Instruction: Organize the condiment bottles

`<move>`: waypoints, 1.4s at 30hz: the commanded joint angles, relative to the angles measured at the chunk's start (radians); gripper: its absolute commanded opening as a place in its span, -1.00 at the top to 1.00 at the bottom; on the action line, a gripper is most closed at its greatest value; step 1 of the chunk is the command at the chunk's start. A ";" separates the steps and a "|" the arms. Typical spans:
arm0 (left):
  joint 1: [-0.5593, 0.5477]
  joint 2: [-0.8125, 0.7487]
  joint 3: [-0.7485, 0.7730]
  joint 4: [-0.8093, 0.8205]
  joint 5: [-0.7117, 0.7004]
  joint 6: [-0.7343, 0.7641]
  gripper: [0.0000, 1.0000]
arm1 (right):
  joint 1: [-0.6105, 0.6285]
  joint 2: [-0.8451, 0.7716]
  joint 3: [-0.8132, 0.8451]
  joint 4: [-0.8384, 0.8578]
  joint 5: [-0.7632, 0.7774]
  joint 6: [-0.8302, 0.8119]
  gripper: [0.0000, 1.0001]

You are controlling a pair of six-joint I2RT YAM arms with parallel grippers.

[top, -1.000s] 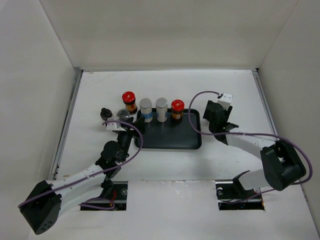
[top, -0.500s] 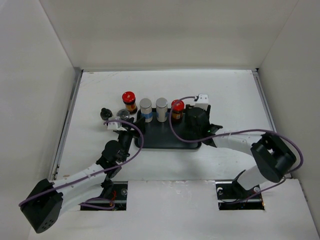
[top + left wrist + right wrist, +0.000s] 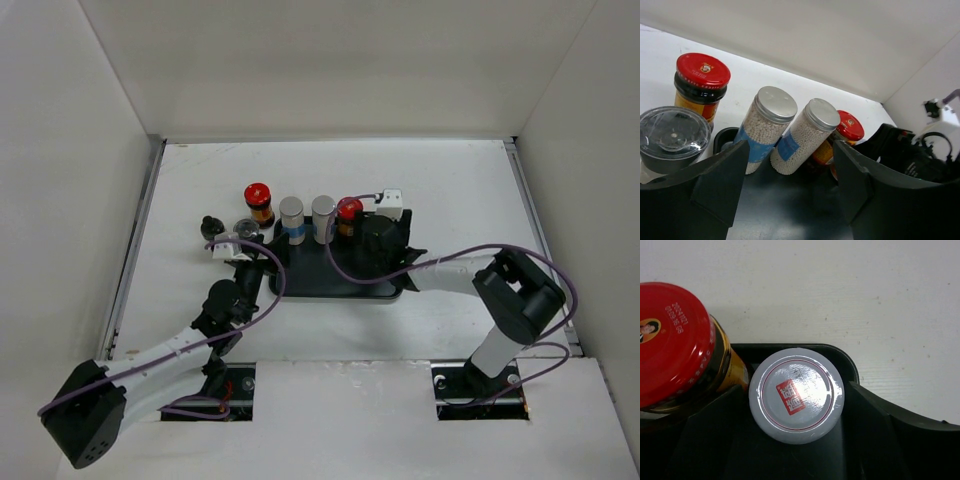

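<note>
On the black tray (image 3: 335, 280), along its back edge, stand two silver-capped cylinders (image 3: 291, 218) (image 3: 323, 215) and a red-lidded jar (image 3: 350, 213). My right gripper (image 3: 378, 240) is shut on the silvery-lidded jar (image 3: 796, 395), its fingers (image 3: 867, 420) on both sides, at the tray's back right corner (image 3: 840, 352) beside that red-lidded jar (image 3: 670, 340). A second red-lidded jar (image 3: 258, 203), the clear shaker (image 3: 245, 229) and the black-capped bottle (image 3: 211, 226) stand left of the tray. My left gripper (image 3: 250, 256) is open and empty, facing the cylinders (image 3: 767, 125).
White walls close the table in at the back and both sides. The right arm (image 3: 910, 155) and its purple cable (image 3: 335, 262) lie over the tray's right half. The shaker (image 3: 672, 137) sits close by my left finger (image 3: 715, 185).
My right gripper has moved left from beside the tray's right edge to over its back right corner, up against the red-lidded jar. The left arm has barely moved.
</note>
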 commanded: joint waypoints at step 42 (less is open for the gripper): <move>0.258 0.413 0.531 -0.736 -0.160 0.034 -0.22 | 0.097 -0.498 -0.345 0.179 -0.182 0.192 -0.64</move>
